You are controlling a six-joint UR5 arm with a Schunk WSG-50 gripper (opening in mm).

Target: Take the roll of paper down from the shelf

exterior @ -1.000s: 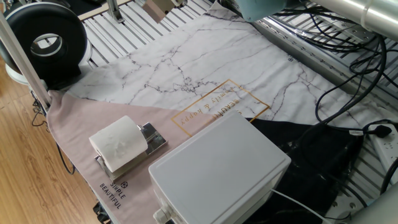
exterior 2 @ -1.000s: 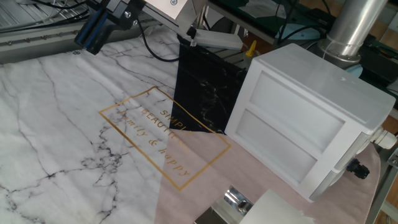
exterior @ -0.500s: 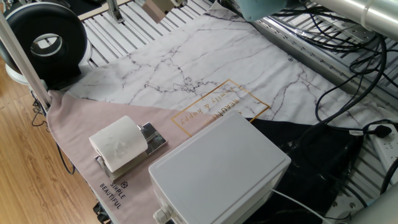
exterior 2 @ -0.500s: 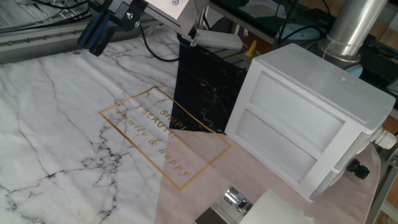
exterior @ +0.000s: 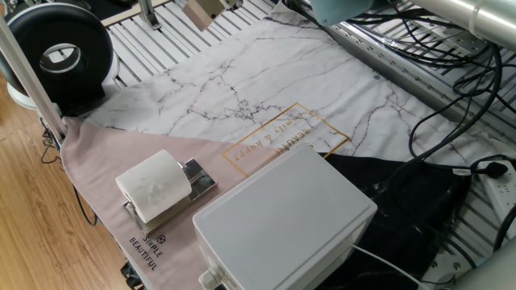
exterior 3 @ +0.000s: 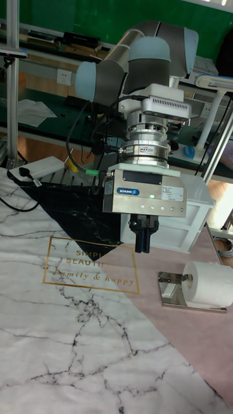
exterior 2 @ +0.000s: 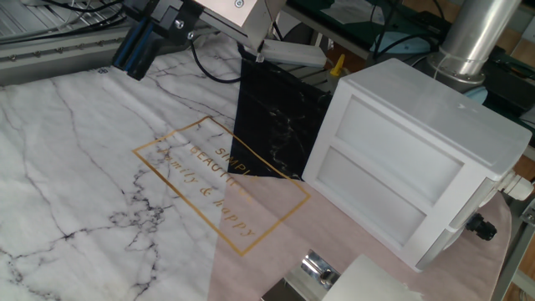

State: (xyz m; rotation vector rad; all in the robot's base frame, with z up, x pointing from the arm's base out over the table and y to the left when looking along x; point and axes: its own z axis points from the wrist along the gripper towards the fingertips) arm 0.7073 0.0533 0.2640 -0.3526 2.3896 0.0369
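Note:
The white roll of paper [exterior: 153,185] lies on its side on the small chrome shelf [exterior: 199,179], at the pink corner of the cloth. The tall fixed view shows the roll [exterior 3: 208,283] on the shelf [exterior 3: 171,292] at the right. My gripper [exterior 3: 142,248] hangs above the cloth to the left of the shelf and well apart from the roll. It points down, and its dark fingers [exterior 3: 138,237] are pressed together with nothing between them. In the other fixed view the gripper's blue fingers [exterior 2: 138,46] and part of its metal body show at the top left, while the roll [exterior 2: 376,283] is cut off by the bottom edge.
A big white plastic box [exterior: 286,219] stands right beside the shelf. A black round fan [exterior: 56,50] and a metal post [exterior: 32,72] stand at the far left. Cables [exterior: 451,48] and a power strip [exterior: 496,184] lie along the right side.
The gripper has shifted slightly to the right in the other fixed view. The roll and the shelf have not moved.

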